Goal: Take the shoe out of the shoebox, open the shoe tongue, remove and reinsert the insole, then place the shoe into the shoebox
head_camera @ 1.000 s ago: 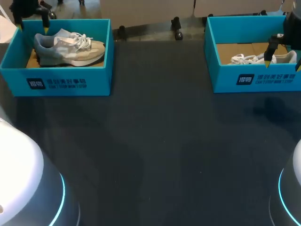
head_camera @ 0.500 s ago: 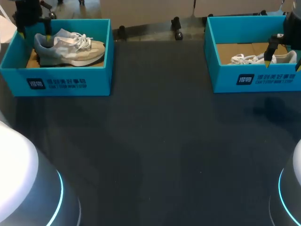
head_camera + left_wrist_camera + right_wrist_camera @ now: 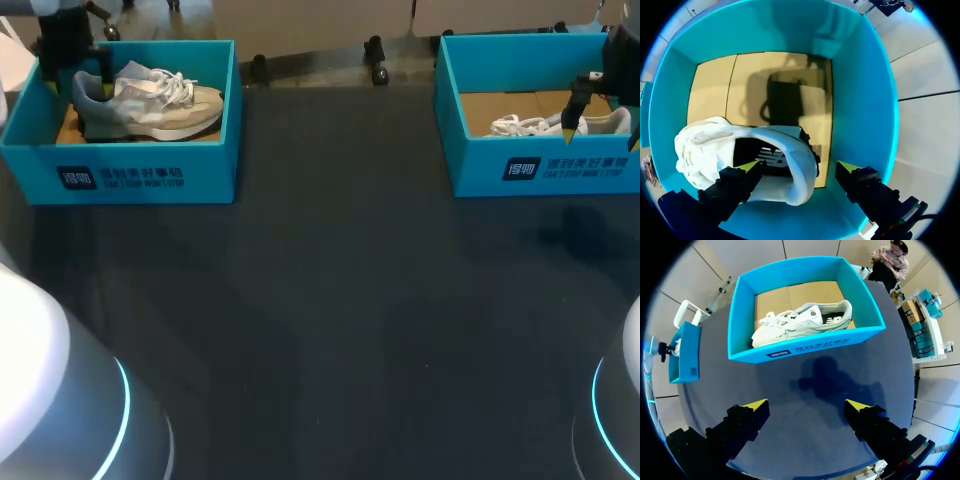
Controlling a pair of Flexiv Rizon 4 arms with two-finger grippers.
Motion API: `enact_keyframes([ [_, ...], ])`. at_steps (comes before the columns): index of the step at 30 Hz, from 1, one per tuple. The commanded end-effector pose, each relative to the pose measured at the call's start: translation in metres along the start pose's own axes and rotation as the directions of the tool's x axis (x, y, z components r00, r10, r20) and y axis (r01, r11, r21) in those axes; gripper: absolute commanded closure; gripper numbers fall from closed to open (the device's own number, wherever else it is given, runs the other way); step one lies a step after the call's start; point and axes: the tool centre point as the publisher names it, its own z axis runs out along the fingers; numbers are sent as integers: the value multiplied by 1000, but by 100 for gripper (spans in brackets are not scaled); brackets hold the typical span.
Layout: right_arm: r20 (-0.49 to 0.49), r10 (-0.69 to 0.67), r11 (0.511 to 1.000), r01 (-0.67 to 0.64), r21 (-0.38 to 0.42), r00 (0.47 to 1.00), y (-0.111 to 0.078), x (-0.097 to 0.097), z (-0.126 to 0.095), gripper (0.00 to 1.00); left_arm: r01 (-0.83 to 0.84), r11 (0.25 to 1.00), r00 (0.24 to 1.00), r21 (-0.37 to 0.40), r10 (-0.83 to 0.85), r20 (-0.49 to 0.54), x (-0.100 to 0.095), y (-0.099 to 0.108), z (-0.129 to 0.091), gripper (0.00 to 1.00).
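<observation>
Left end effector (image 3: 799, 169) released over the shoe (image 3: 705, 145) in its shoebox (image 3: 865, 100) — right end effector (image 3: 807, 405) released too.

I'm running what looks like a robotics lab bench, not a shop or a home. The dark table (image 3: 330, 300) is staged like a test. The left shoebox (image 3: 140, 175), teal, sits at its far left corner with a grey-beige sneaker (image 3: 150, 100) inside. The matching right shoebox (image 3: 540, 170) sits at its far right corner with a white sneaker (image 3: 520, 126) inside. At the table's near edge stand my left arm's base (image 3: 50, 400) and right arm's base (image 3: 625, 400), both white and ringed in blue light.
</observation>
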Motion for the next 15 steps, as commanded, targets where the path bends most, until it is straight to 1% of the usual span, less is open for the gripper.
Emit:
enact_keyframes([
  [1, -1, 0, 1000, 0, -1, 1000, 0, 0, 0, 0, 6, 1000, 1000, 4, -6, 0, -1, 6, 9, 4],
  [5, -1, 0, 1000, 0, -1, 1000, 0, 0, 0, 0, 16, 1000, 1000, 12, -16, 0, -1, 9, 13, 8],
  [6, -1, 0, 1000, 0, -1, 1000, 0, 0, 0, 0, 19, 1000, 1000, 16, -19, 0, -1, 10, 15, 13],
  [7, -1, 0, 1000, 0, -1, 1000, 0, 0, 0, 0, 18, 999, 1000, 27, -18, 4, -2, 11, 17, 14],
  [14, -1, 0, 1000, 0, -1, 1000, 0, 0, 0, 0, 23, 999, 1000, 43, -23, 13, -4, 11, 22, 16],
  [15, -1, 0, 1000, 0, -1, 1000, 0, 0, 0, 0, 25, 999, 1000, 41, -26, 13, -4, 11, 23, 16],
])
